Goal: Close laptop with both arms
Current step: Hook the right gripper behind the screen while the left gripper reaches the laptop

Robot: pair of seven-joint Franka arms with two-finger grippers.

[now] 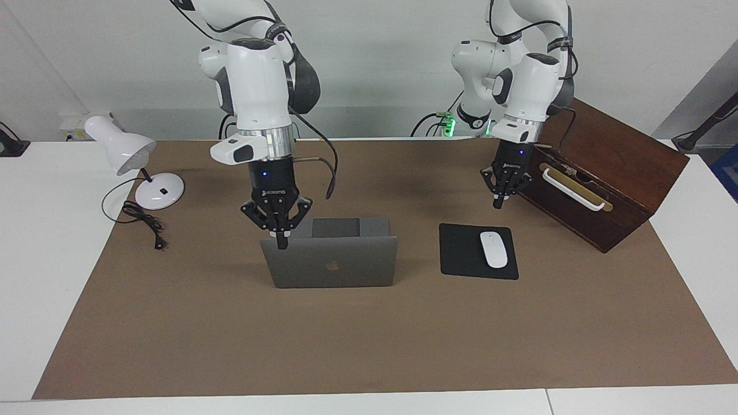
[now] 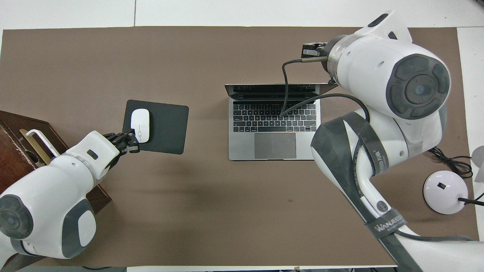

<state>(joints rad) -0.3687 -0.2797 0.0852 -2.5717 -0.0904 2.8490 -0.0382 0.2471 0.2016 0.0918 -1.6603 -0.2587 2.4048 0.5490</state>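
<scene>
The laptop [image 1: 334, 259] stands open at the middle of the brown mat [image 1: 369, 334] on the bench [image 1: 34, 259], just below centre in the facing view; its silver-grey lid is upright with the dark apple logo showing, and in the overhead view the keyboard and trackpad lie bare. The right gripper [image 1: 281, 242] hangs at the lid's upper left corner in the facing view, its jaws closed and empty, tip level with the lid's top edge; whether it touches the lid cannot be told. The left gripper [image 1: 498, 202], right of centre in the facing view, hangs with jaws closed and empty over the mat, just above the black mouse pad [image 1: 464, 253] that carries the white mouse [image 1: 493, 249]. A wooden box [image 1: 605, 173] with a white handle sits at the right, and a white desk lamp [image 1: 124, 153] at the upper left.
</scene>
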